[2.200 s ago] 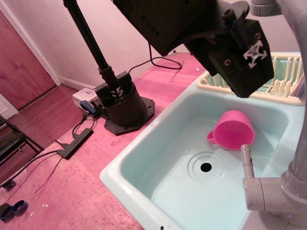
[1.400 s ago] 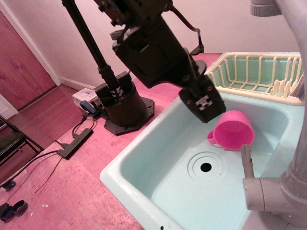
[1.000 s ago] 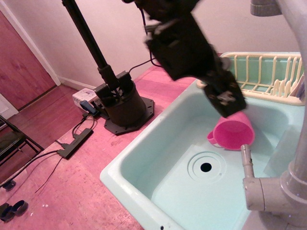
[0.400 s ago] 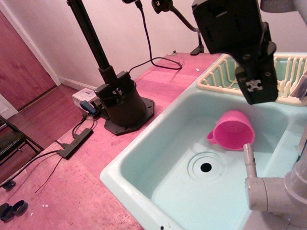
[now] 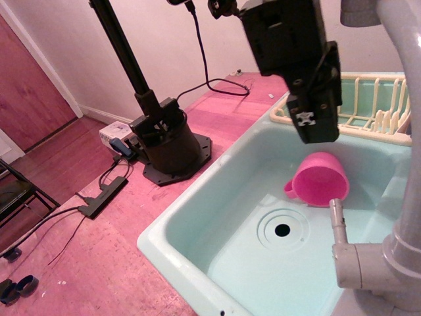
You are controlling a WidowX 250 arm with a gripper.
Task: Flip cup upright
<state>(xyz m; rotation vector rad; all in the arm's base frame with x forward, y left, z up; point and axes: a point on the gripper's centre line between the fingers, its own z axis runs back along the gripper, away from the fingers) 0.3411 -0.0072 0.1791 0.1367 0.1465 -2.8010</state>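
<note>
The pink cup (image 5: 320,180) lies on its side in the pale green sink (image 5: 197,217), its mouth facing the camera and its loop handle at the left. My black gripper (image 5: 314,125) hangs above the cup, a little up and left of it, not touching it. Its fingers are seen end-on and I cannot tell whether they are open or shut. Nothing shows between them.
A grey faucet (image 5: 368,257) fills the right foreground and its spout reaches toward the cup. A cream dish rack (image 5: 375,105) stands behind the sink. The drain (image 5: 282,230) is at the basin's middle. A black stand base (image 5: 164,141) sits on the pink table top at left.
The arm has swung about over the sink; in the last moment the gripper shifted left and slightly down, staying above the cup. The cup has not moved.
</note>
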